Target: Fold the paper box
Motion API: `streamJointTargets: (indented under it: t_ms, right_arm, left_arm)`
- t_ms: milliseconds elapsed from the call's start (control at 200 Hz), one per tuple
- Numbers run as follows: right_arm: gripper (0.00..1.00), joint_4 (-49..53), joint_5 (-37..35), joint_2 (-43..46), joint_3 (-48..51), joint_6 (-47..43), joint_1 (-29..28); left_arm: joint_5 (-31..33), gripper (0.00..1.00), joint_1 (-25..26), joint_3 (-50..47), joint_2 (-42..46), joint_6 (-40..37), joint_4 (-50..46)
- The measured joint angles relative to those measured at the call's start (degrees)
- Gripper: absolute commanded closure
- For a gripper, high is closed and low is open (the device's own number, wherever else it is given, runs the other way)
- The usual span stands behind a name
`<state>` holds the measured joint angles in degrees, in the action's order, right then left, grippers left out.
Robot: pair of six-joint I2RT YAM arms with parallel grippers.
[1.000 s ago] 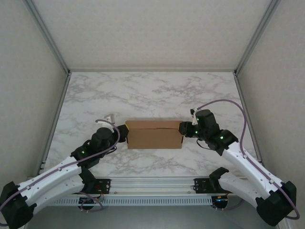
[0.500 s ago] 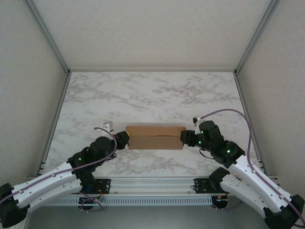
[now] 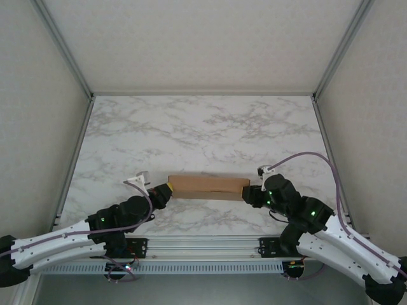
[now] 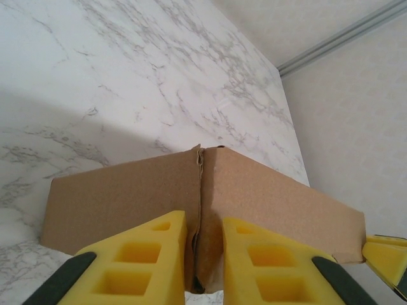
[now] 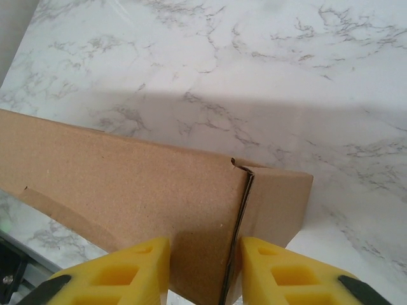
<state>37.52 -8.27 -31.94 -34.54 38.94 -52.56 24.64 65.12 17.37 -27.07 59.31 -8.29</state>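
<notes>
Box (image 3: 208,187) lies crosswise, long axis left to right; my left tool (image 3: 166,188) and right tool (image 3: 248,191) each clamp one end.

Your left pincer (image 3: 162,189) and right pincer (image 3: 249,193) face each other, with both arms stretched low and angled inward from their bases. Each one nips an end of the paper box (image 3: 206,187) between its yellow pads (image 4: 140,254) (narrow gap, cardboard wedged in it).
</notes>
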Motion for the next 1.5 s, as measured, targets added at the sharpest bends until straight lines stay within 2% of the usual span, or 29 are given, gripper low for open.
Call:
streamJointTargets:
  t_ms: [300, 581, 736, 936, 1046, 1101, 1197, 1267, 1502]
  right_arm:
    - [0.68, -0.07, -6.29, 0.55, 0.74, 4.02, -5.31]
    - [0.68, 3.76, -6.56, 2.84, 0.55, 5.44, -7.34]
    - [0.68, 7.21, -4.74, 3.39, 0.15, 5.68, -8.02]
    - [0.68, 14.14, -0.76, 2.75, 1.9, 7.98, -11.52]
    - [0.67, 14.29, -0.2, 1.53, 1.97, 9.42, -12.63]
    - [0.62, 14.01, -0.28, -0.02, 1.99, 10.08, -12.72]
    - [0.52, 12.96, -1.18, -3.98, 1.99, 11.39, -12.74]
    - [0.45, 13.03, -2.51, -6.27, 1.86, 12.28, -12.74]
    - [0.44, 13.73, -4.11, -7.34, 0.31, 13.42, -12.57]
  left_arm:
    - [4.96, 0.85, 3.89, -1.14, 0.74, 5.62, 0.09]
    - [6.01, 0.84, 7.8, -0.44, 1.75, 7.37, -3.19]
    - [4.24, 0.84, 8.79, 0.33, 1.29, 7.54, -6.01]
    - [-2.27, 0.84, 12.57, -2.56, -0.76, 10.08, -11.06]
    - [-3.8, 0.79, 13.35, -3.67, -1.22, 11.47, -12.0]
    - [-3.65, 0.74, 13.33, -3.67, -2.01, 11.58, -11.8]
    - [-3.43, 0.59, 12.52, -3.56, -4.59, 11.04, -11.23]
    - [-3.19, 0.51, 11.63, -2.73, -7.17, 9.88, -11.28]
    - [-3.3, 0.39, 8.37, 1.9, -10.36, 5.95, -11.17]
